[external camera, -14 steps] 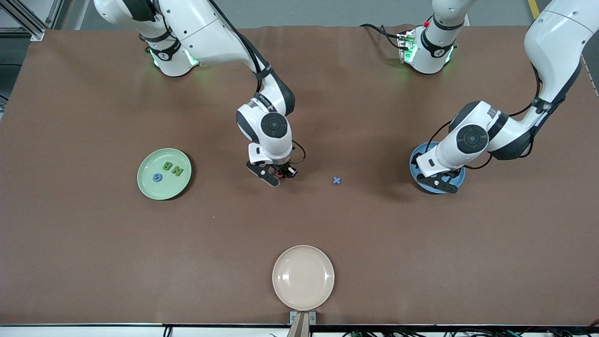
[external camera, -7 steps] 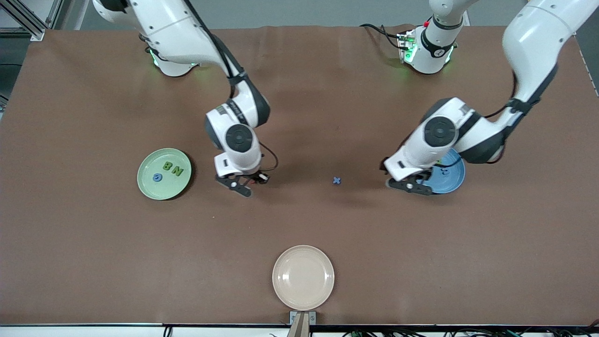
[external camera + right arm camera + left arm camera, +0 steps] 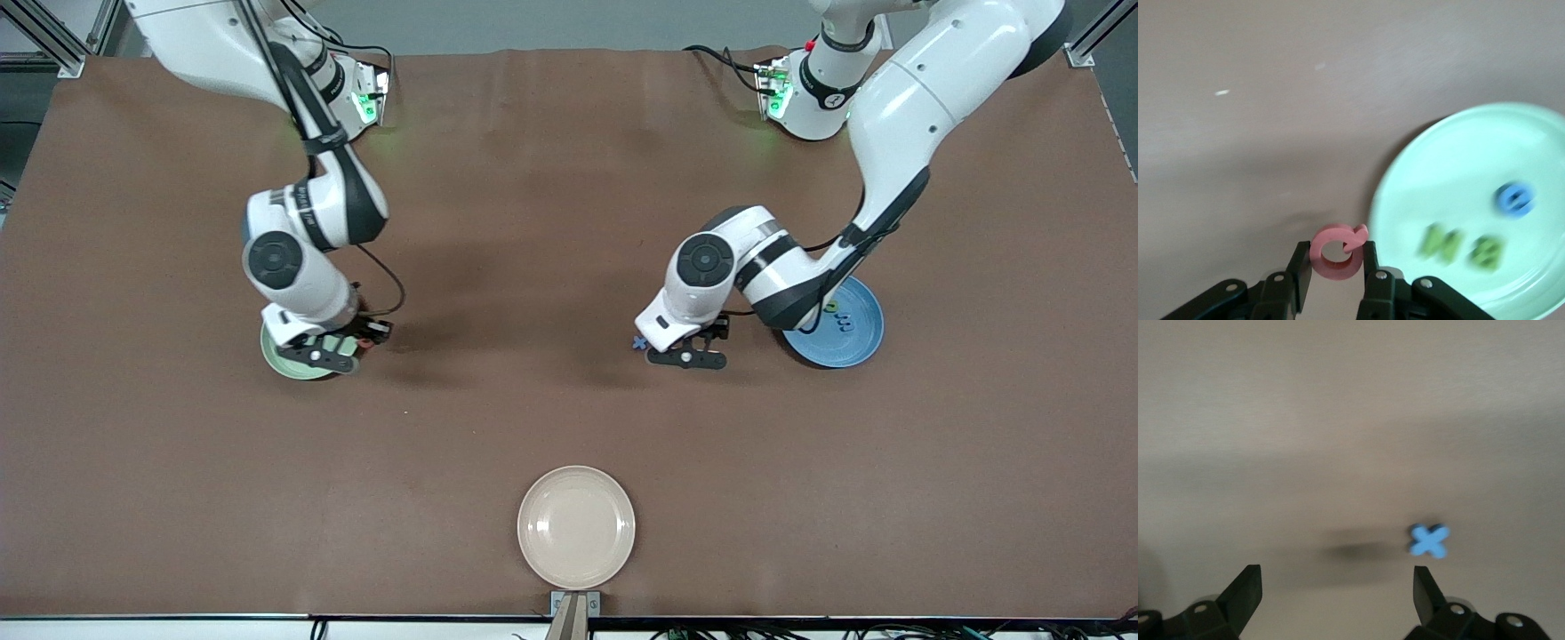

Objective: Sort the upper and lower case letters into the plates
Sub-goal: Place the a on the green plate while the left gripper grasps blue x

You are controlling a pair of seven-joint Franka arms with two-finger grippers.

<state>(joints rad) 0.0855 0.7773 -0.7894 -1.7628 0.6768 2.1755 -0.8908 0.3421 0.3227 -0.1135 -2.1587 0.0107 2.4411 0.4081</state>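
Between my right gripper's (image 3: 1336, 267) fingers a pink letter (image 3: 1338, 251) is pinched, the jaws closed narrowly on its ring. Half a second ago this gripper hung over bare table toward the middle; it has since swung out to the pale green plate (image 3: 283, 363), and it now hangs over the plate's rim on the side toward the table's middle. In the right wrist view, two green letters (image 3: 1460, 246) and a blue letter (image 3: 1515, 199) lie in that plate, just past the held letter. My right arm drops steeply from its base, elbow bent, wrist turned down.

My left gripper (image 3: 1337, 583) is spread wide, holding nothing. It was at the blue plate's (image 3: 856, 346) edge half a second ago and has since crossed toward the table's middle. The blue x-shaped letter (image 3: 1429, 541) lies on the table (image 3: 569, 178) just ahead of one finger (image 3: 1427, 585), untouched and unmoved. My left arm reaches low from its base, forearm passing over the blue plate's rim; small letters (image 3: 839, 315) lie in that plate.

Nearest the front camera, well apart from both grippers, sits a cream plate (image 3: 576, 527).
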